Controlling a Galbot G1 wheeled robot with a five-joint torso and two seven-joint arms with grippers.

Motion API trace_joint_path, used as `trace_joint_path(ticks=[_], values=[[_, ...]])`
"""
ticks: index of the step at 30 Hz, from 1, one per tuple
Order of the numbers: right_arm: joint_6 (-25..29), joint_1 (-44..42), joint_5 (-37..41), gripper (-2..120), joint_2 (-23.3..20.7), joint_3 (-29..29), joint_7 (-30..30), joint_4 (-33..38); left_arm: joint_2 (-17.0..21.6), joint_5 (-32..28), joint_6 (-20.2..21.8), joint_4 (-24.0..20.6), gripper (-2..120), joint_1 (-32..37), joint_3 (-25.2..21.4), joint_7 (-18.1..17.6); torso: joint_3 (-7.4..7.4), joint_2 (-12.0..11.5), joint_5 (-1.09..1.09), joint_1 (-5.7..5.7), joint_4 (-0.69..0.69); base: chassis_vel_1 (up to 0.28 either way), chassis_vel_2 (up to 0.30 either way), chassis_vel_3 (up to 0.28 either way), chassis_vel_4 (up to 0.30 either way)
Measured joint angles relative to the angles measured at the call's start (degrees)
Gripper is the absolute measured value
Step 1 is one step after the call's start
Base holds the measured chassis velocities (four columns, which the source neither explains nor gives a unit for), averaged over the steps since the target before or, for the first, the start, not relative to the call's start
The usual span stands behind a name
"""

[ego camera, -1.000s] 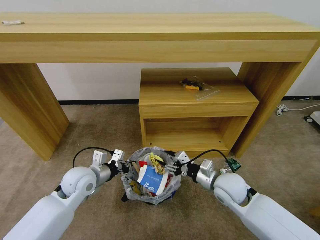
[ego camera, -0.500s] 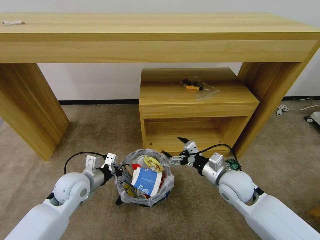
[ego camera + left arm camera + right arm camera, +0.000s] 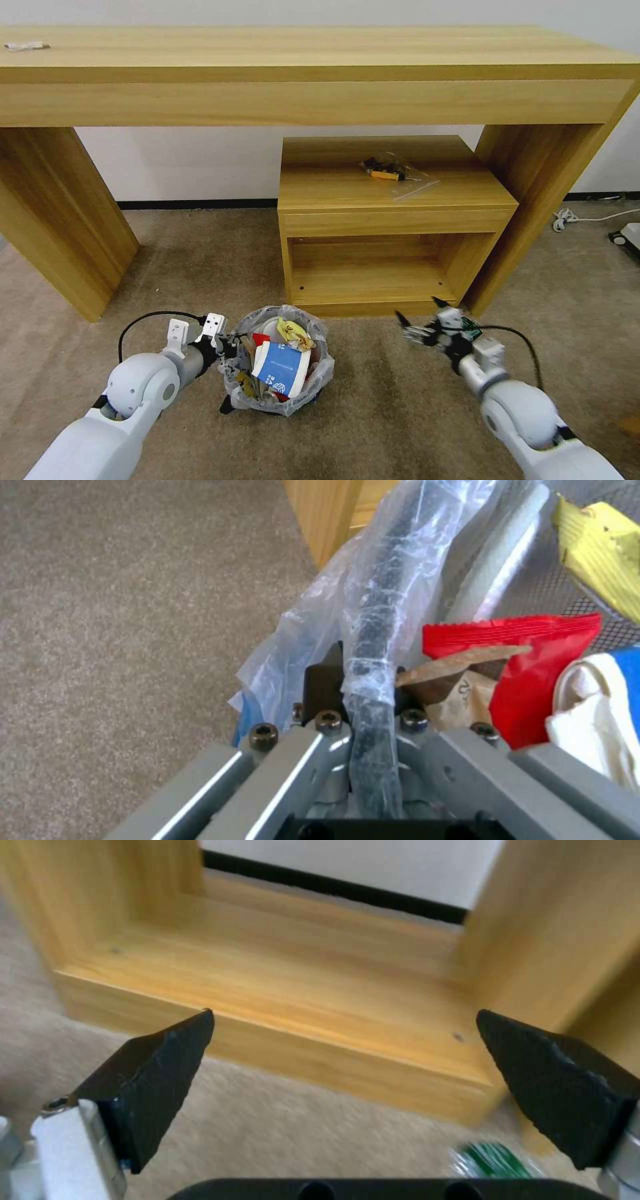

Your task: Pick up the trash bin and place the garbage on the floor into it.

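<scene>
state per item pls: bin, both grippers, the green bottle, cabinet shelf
trash bin: upright on the carpet, bag-lined, full of litter.
left gripper: shut on the bin's rim.
right gripper: open, empty, above carpet before the cabinet.
green bottle: on the carpet, under the right gripper.
cabinet shelf: open, bare.

White rounded arms w/ grey wrist cuffs; black cables looping; black wedge fingertips; hex screws

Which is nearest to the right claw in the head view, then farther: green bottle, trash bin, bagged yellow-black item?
1. Small green bottle, on the carpet right beside the open right claw.
2. Black bag-lined trash bin, off to its left.
3. Bagged yellow-black item, atop the low wooden cabinet.
</scene>
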Motion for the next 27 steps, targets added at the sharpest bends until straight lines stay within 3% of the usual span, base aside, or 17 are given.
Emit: trace_joint_path(ticks=[3,14,20,27], values=[[1.2,-2.3,0.4,100,0.2,3.7,-1.7,-0.5,-0.4,2.6,0.0,0.0,0,0.5,-0.6,0.9,0.0,0.0,-0.01,0.0,0.02,0.0,0.0,0.0,0.0],[2.6,-3.6,1.4,100,0.3,5.9,-2.9,-1.3,-0.9,2.8,0.0,-1.5,0,2.0,-1.0,0.8,0.0,0.0,0.0,0.0,0.01,-0.1,-0.101,0.108,0.099],[3.3,-3.2,2.1,100,0.8,5.5,-2.9,-3.0,-1.0,2.8,0.0,-1.7,0,2.3,-1.0,0.7,0.0,0.0,0.01,0.0,0.0,-0.227,-0.237,0.229,0.22],[2.1,3.4,6.0,100,4.5,0.7,-0.1,-12.9,-0.9,2.7,0.0,-2.0,0,2.6,-0.8,0.7,0.01,0.0,0.0,0.01,0.0,-0.201,-0.196,0.198,0.21]])
